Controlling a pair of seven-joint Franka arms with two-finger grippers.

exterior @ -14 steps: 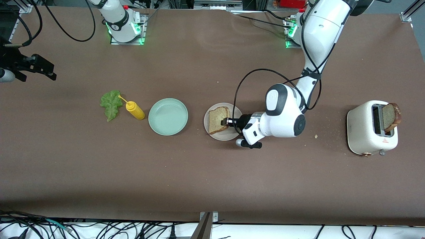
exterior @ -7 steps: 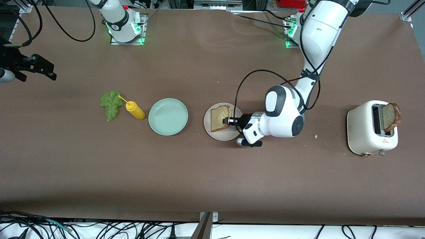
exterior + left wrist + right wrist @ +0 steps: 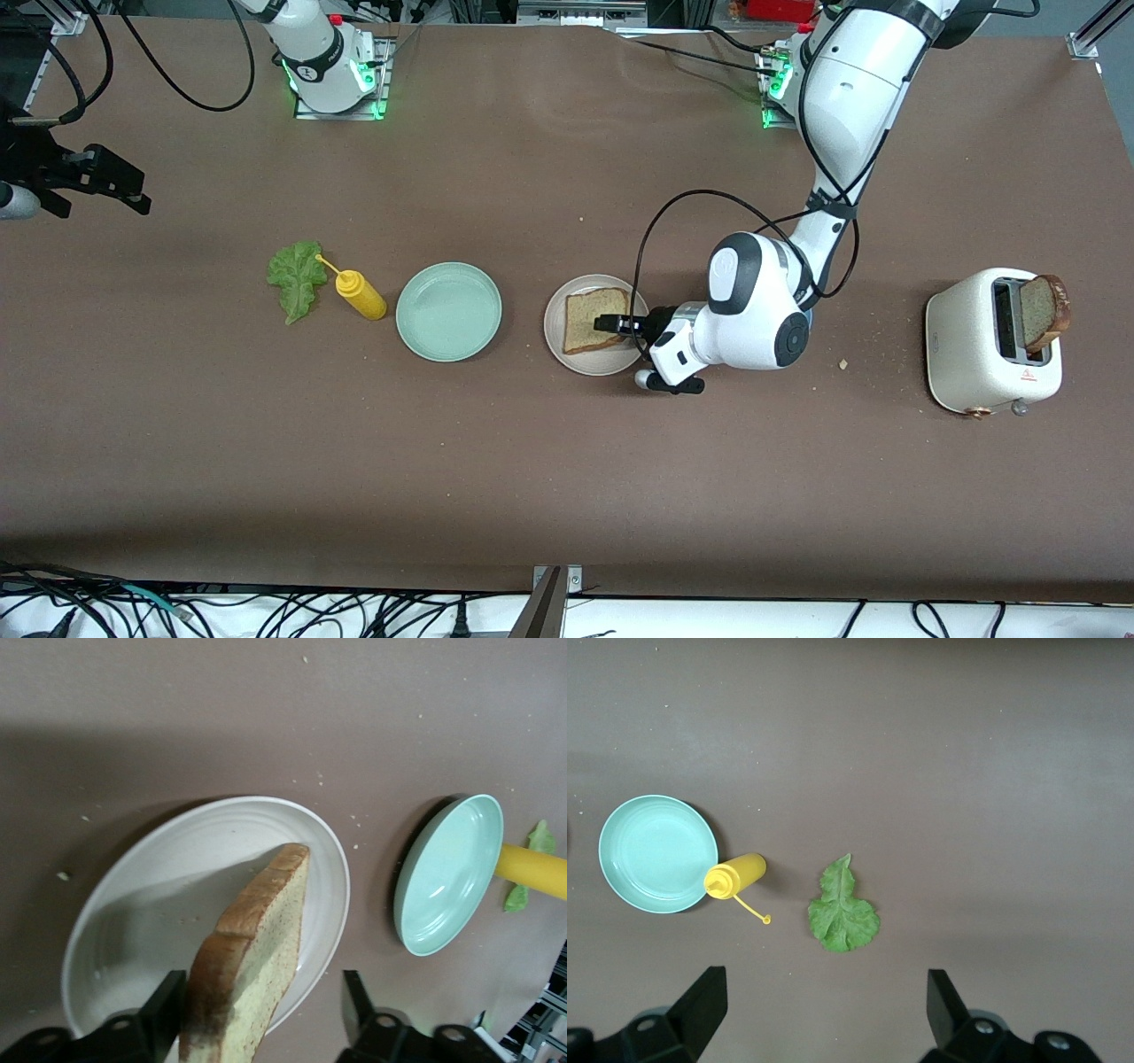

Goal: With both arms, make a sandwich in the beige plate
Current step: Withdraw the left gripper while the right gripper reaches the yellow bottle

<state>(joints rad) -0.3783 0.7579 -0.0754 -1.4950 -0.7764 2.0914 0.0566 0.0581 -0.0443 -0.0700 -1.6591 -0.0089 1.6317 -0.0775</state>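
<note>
One bread slice (image 3: 594,320) lies in the beige plate (image 3: 567,353), leaning on one finger of the left gripper (image 3: 613,324), whose jaws stand spread around it and no longer pinch it. The second slice (image 3: 1042,312) sticks up from the toaster (image 3: 979,354), well apart toward the left arm's end of the bench. The lettuce leaf (image 3: 295,278) lies on the bench by the mustard bottle (image 3: 360,295), under the waiting right gripper (image 3: 824,1010), whose jaws stand wide and empty. Judging by this, one layer of three is placed. No readable writing shows anywhere.
</note>
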